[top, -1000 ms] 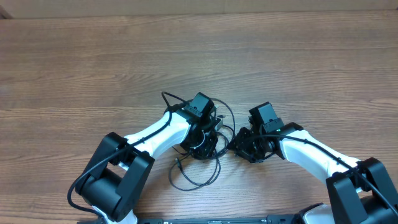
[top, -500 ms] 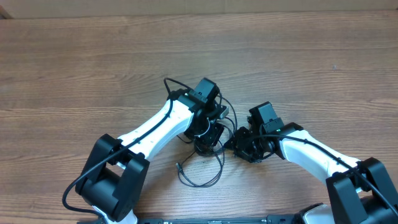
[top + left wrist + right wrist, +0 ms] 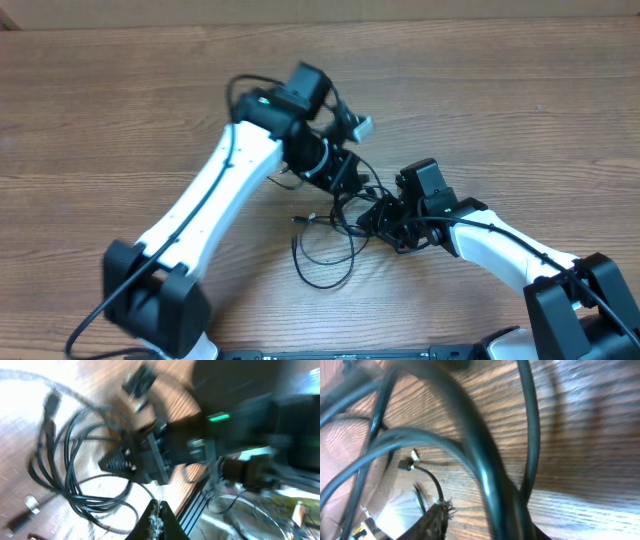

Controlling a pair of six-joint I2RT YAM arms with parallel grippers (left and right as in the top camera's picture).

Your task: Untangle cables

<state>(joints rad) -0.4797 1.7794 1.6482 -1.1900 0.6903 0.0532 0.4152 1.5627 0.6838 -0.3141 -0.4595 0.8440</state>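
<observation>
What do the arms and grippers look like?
Left arm and right arm: white rounded links between bulky black joints, a thick black wire along each. A green light glows near the left wrist. Left gripper and right gripper are black.

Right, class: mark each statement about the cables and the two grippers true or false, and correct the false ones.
1. The cables lie on a wooden table. True.
2. The cables are laid out in separate straight lines. False: they loop over one another in a tangle.
3. The left gripper is shut. True.
4. Only one gripper is at the cables. False: the right gripper is at the tangle too, close to the left one.
</observation>
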